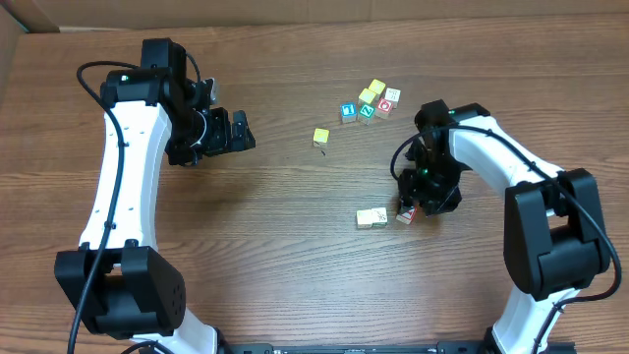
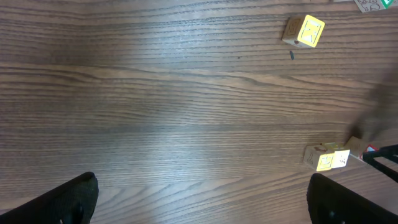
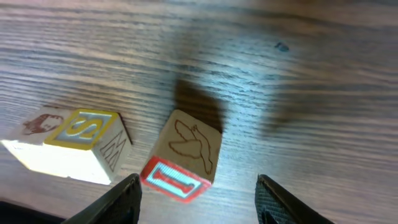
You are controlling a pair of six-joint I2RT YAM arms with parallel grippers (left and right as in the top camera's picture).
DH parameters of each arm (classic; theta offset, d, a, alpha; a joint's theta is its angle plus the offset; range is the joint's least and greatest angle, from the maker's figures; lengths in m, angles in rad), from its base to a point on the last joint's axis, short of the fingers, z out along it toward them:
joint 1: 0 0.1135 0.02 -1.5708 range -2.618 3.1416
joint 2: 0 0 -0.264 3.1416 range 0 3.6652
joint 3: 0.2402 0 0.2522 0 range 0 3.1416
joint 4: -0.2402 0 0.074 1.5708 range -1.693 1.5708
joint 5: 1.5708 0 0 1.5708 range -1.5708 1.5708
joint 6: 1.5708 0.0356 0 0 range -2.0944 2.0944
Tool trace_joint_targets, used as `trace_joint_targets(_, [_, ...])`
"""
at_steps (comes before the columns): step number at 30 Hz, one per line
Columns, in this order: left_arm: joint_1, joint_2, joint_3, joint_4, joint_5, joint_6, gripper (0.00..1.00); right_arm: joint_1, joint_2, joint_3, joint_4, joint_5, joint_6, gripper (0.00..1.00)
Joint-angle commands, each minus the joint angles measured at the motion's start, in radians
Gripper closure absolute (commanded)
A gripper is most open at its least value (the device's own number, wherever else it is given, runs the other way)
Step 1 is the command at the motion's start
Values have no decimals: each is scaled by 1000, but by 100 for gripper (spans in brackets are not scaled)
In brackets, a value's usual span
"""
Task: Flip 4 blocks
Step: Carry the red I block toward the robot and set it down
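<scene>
The jaws of the right gripper stand partly open and grip nothing; the red-faced block sits between the fingers with a gap on either side. The jaws of the left gripper are spread wide and empty. On the wooden table the right arm reaches in from the right edge, bends at the elbow and curls back toward the middle, with its wrist pitched steeply down over the block. The left arm runs up the left side, its gripper pointing right and well apart from every block. The step appears to be turning the red-faced block, though I cannot tell whether a grasp is about to begin or has just ended. The block lies cornerwise to the fingers, so the wrist should probably swivel until the pads face two flat cream sides. It should then close gently, lift just clear, roll, and set the block down flat. A yellow-faced block lies just beside it and could be nudged. Another yellow-faced block sits alone farther up, and the teal-faced block is in the far cluster.
</scene>
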Motion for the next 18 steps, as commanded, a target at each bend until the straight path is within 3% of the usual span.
trace_joint_targets(1, [-6, 3, 18, 1, -6, -10, 0, -6, -42, 72, -13, -6, -5, 40])
trace_joint_targets(6, [-6, 3, 18, 1, -6, -10, 0, -33, -63, 95, -36, -6, -4, 46])
trace_joint_targets(7, [-6, 3, 18, 1, -6, -10, 0, -42, -63, 94, -38, -6, -4, 52])
trace_joint_targets(11, [-6, 3, 18, 1, -6, -10, 0, -81, -63, 79, -45, -6, 2, 96])
trace_joint_targets(18, [-6, 3, 18, 1, -6, -10, 0, -109, -62, -3, 6, -18, 83, 96])
